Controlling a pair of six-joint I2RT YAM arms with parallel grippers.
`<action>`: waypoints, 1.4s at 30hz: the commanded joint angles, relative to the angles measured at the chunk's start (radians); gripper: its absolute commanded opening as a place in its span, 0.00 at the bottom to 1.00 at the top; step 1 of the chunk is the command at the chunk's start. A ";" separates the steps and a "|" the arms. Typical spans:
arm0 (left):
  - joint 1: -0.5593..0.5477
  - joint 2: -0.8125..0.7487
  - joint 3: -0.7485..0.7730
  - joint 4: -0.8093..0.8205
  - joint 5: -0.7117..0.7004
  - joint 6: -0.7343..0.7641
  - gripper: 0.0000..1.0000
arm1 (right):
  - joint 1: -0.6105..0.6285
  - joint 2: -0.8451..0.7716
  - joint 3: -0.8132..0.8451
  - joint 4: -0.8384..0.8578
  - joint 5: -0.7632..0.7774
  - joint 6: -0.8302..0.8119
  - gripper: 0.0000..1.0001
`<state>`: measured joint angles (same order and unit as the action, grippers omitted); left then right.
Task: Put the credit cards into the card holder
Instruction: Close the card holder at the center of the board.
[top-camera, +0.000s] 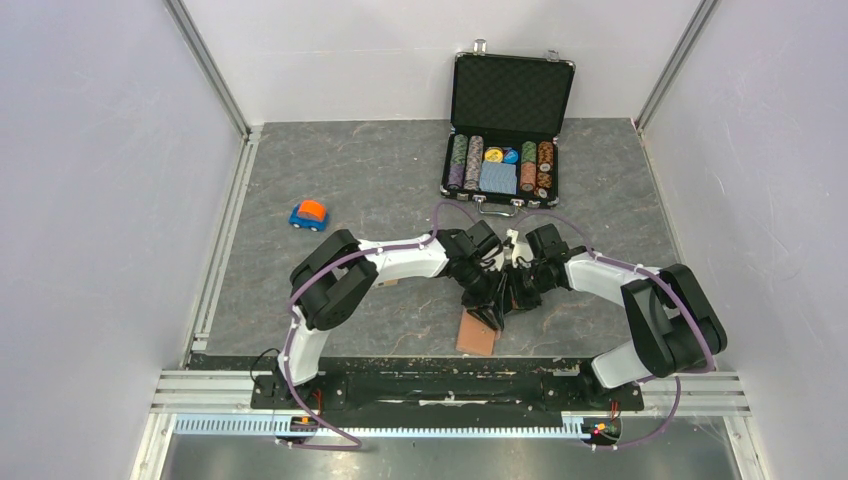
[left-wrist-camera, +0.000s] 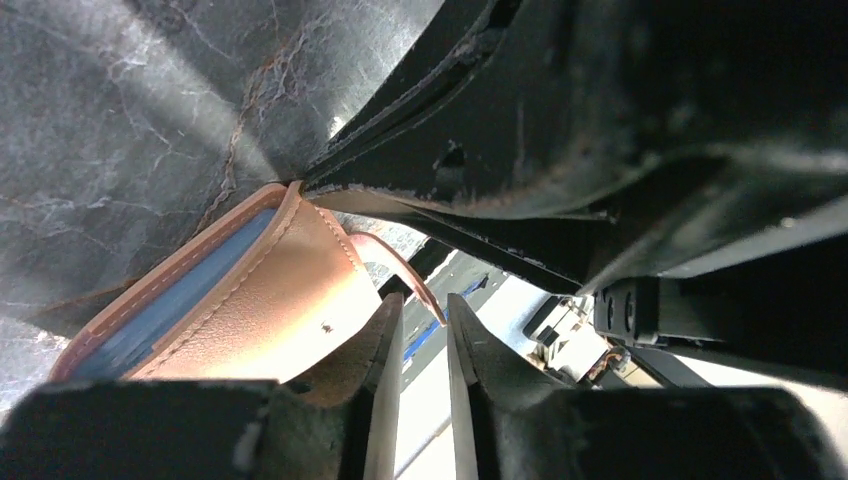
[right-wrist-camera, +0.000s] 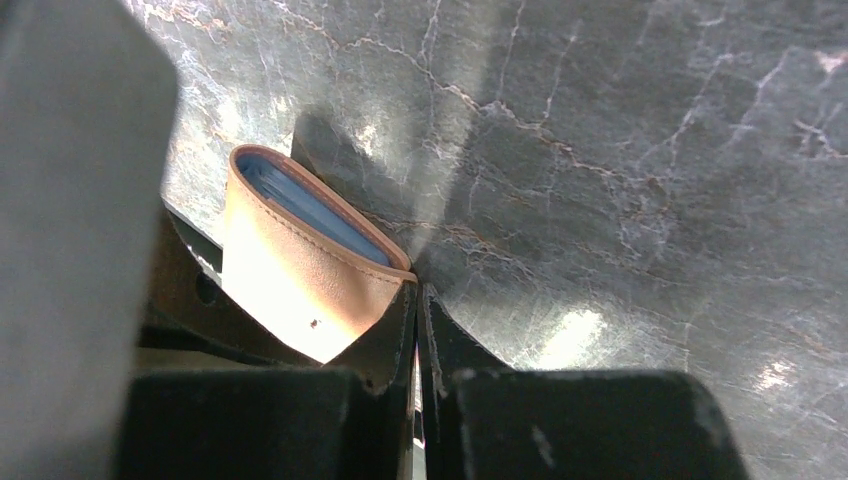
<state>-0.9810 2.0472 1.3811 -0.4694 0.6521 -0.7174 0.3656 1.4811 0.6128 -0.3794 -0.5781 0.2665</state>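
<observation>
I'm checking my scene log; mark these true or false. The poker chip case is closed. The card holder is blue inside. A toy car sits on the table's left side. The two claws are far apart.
1. False: the poker chip case stands open.
2. True: the card holder shows blue inside.
3. True: the toy car is there.
4. False: the left claw and the right claw meet at the card holder.

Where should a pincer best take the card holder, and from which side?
Probably the card holder's free cover edge, from the open side where its blue sleeves show. Its body is broad and flat, so only that thin, slightly parted lip gives a pincer two faces to pinch.
</observation>
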 joint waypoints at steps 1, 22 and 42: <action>-0.023 0.022 0.040 0.055 0.001 0.005 0.23 | 0.021 -0.012 -0.014 0.019 -0.005 -0.060 0.00; -0.019 -0.097 0.008 -0.110 -0.221 0.059 0.02 | 0.021 -0.031 -0.001 0.008 -0.011 -0.065 0.00; -0.005 -0.145 -0.033 -0.162 -0.282 0.048 0.02 | 0.021 -0.055 0.027 -0.005 -0.014 -0.067 0.00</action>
<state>-0.9878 1.9469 1.3567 -0.6014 0.3981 -0.7040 0.3824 1.4616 0.6067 -0.3809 -0.5865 0.2157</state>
